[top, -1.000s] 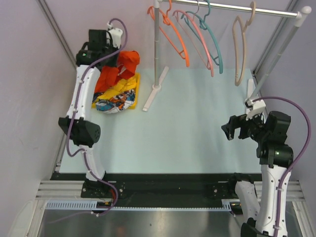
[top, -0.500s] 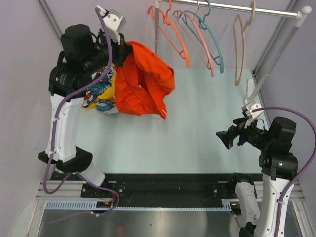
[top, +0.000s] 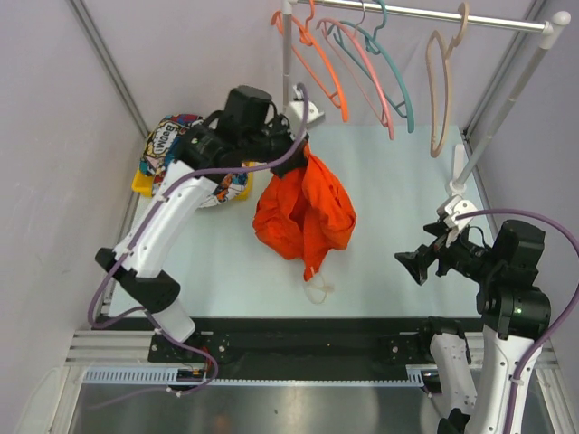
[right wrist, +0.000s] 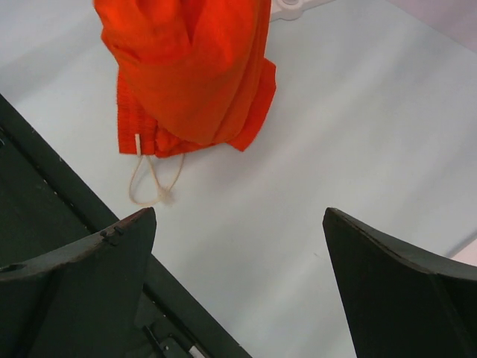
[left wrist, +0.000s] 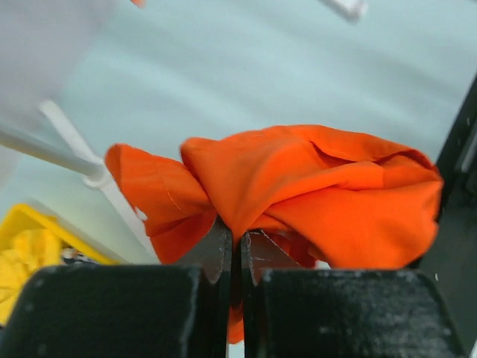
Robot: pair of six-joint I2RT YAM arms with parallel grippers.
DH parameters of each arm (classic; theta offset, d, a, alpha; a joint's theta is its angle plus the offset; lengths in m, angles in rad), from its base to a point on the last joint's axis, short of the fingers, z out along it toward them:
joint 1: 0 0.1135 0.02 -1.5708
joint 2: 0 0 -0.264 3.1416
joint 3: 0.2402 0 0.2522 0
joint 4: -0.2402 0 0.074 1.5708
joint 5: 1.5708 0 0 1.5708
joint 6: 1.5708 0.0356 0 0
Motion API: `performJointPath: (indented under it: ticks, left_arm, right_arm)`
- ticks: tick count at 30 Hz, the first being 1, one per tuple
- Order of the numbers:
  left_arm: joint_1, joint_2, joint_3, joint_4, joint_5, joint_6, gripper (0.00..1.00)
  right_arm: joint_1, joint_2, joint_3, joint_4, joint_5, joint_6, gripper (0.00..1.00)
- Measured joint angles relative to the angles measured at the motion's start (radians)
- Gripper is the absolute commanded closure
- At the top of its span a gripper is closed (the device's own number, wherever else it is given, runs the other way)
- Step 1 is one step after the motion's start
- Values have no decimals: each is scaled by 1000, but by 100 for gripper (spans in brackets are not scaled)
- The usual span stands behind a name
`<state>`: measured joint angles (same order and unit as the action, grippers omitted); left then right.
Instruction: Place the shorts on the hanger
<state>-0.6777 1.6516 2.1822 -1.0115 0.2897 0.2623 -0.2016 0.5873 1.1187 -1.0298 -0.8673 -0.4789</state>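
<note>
My left gripper (top: 297,143) is shut on the bright orange-red shorts (top: 303,212) and holds them hanging over the middle of the table. Their cream drawstring (top: 317,289) dangles down to the table near the front edge. In the left wrist view the gripper (left wrist: 237,240) pinches a fold of the shorts (left wrist: 320,190). The beige hanger (top: 443,81) hangs from the rail at the back right. My right gripper (top: 418,262) is open and empty at the right, facing the shorts (right wrist: 190,74); in its own view it (right wrist: 238,224) is wide open over the bare table.
Orange (top: 312,63), pink (top: 362,68) and teal (top: 391,68) hangers hang on the rail (top: 434,14). A comic-print garment (top: 176,145) and a yellow garment (top: 145,185) lie at the back left. The rack's white post and foot (top: 288,63) stand behind the shorts.
My left gripper lifted the shorts off the pile at the back left and carried them right and forward over the middle. The right gripper turned slightly towards them.
</note>
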Motion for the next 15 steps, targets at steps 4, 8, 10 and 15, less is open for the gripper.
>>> performJointPath:
  ticks: [4,8,10,15]
  left_arm:
    - [0,59,-106,-39,49,46,88]
    - [21,140,-183,-55,73,66,81]
    - [45,202,-183,-61,99,72,75]
    - [107,388,-146,-69,144,78,63]
  right_arm:
    - [0,-2,6,-42,-2,-72,0]
    - [0,2,6,-97,7,-162,0]
    - [0,3,-7,-112,14,-212,0]
    - [0,11,-93,-172,39,-362,0]
